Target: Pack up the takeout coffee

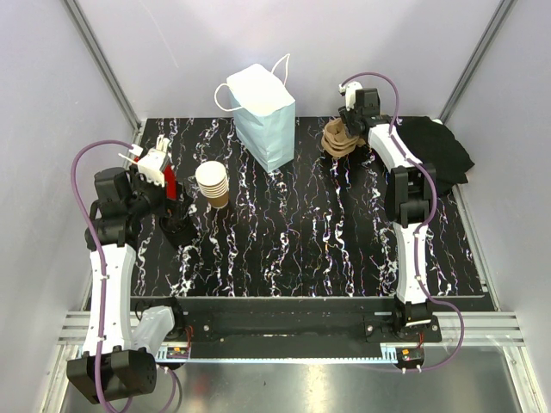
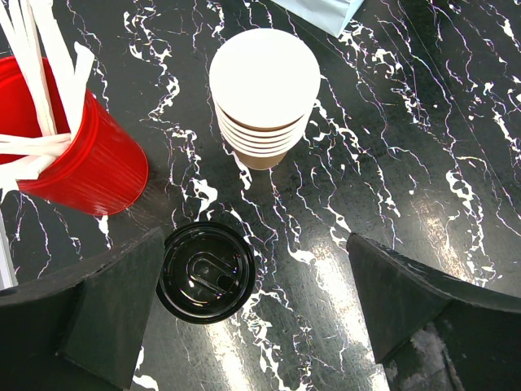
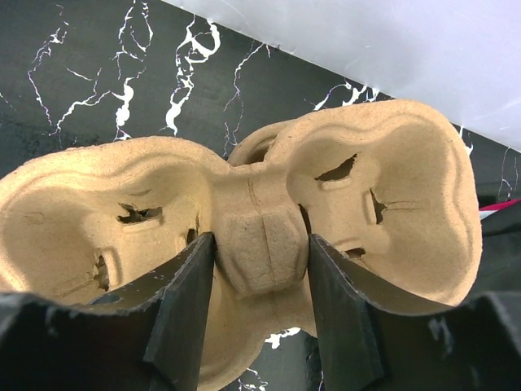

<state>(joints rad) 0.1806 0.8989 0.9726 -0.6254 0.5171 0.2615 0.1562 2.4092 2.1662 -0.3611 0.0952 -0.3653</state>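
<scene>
- Left wrist view: the left jaws stand wide open and hold nothing.
- Down between them lies the black lid [image 2: 203, 273], flat, close to one jaw. The cup stack [image 2: 264, 98] stands straight ahead.
- Far off, the right jaws pinch the cup carrier [image 3: 260, 236].

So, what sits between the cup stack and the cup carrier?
The pale blue paper bag stands between the cup stack and the cup carrier; the top view shows it.

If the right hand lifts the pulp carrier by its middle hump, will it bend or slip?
The pulp carrier looks thin and hollow, so probably light and fairly stiff, though its two cup wells may sag slightly. Its rough, fibrous surface should resist slipping between the right hand's fingers flanking the hump. Hard squeezing might dent it.
</scene>
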